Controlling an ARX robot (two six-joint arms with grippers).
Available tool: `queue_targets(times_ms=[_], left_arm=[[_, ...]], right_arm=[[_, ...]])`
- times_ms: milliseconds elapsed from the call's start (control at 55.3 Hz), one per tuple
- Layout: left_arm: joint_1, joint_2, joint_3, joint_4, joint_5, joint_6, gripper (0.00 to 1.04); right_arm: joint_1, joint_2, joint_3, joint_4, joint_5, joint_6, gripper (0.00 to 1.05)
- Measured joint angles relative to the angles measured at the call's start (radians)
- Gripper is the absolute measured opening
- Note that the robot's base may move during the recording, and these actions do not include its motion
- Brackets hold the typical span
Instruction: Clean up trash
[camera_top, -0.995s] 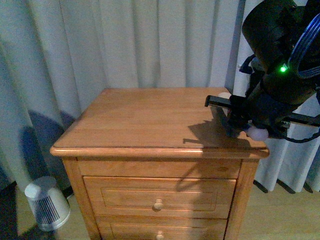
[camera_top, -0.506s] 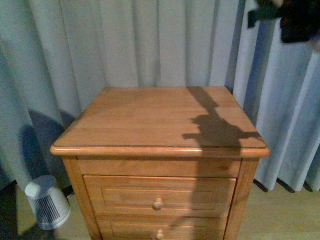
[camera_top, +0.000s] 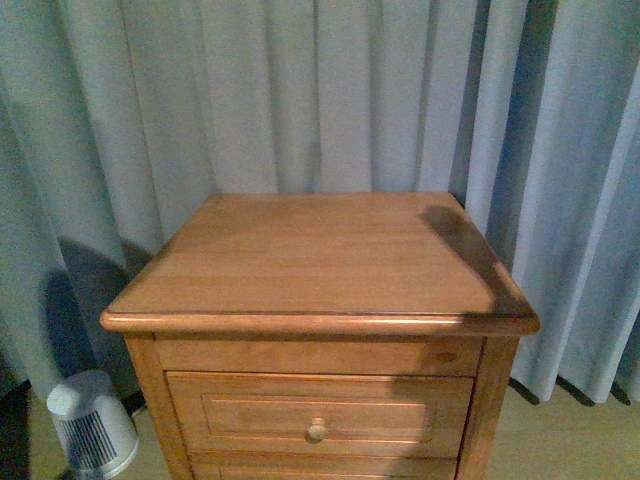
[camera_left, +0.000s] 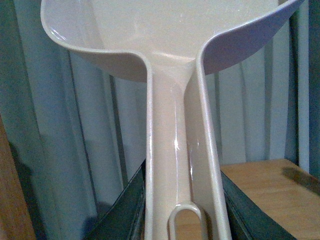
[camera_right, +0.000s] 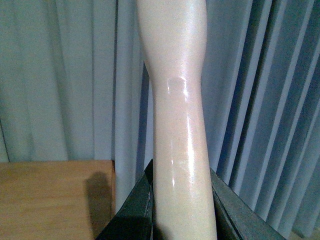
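Observation:
The trash does not show in any view. In the left wrist view my left gripper (camera_left: 182, 210) is shut on the handle of the pinkish-beige dustpan (camera_left: 172, 60), whose scoop rises in front of the curtain. In the right wrist view my right gripper (camera_right: 182, 210) is shut on the smooth beige handle of the brush (camera_right: 177, 100); its bristles are out of frame. Neither arm appears in the front view. The wooden cabinet's top (camera_top: 320, 260) is bare there apart from a shadow at its right side.
Pale curtains (camera_top: 300, 90) hang behind and beside the cabinet. A drawer with a round knob (camera_top: 317, 431) faces me. A small white ribbed bin (camera_top: 92, 422) stands on the floor at the lower left. Corners of the cabinet top show in both wrist views (camera_left: 265, 190) (camera_right: 55, 195).
The right arm, low over the cabinet's right edge a second ago, rose out of the front view. The view has shifted, so the cabinet sits slightly lower in frame.

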Motion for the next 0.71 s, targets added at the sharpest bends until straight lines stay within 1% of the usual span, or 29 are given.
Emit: queue_targets(times_ms=[289,524,705], left_arm=[[0.000,0.000,0.000,0.000,0.013,0.000,0.27],[0.000,-0.004,-0.001,-0.001,-0.004,0.000,0.27],[0.002,-0.005,-0.004,-0.001,-0.004,0.000,0.27]], right_arm=[[0.000,-0.007,0.000,0.000,0.009,0.000,0.20],[0.002,0.002,-0.002,-0.001,-0.006,-0.001,0.20],[0.002,0.000,-0.003,-0.002,0.001,-0.001,0.20]])
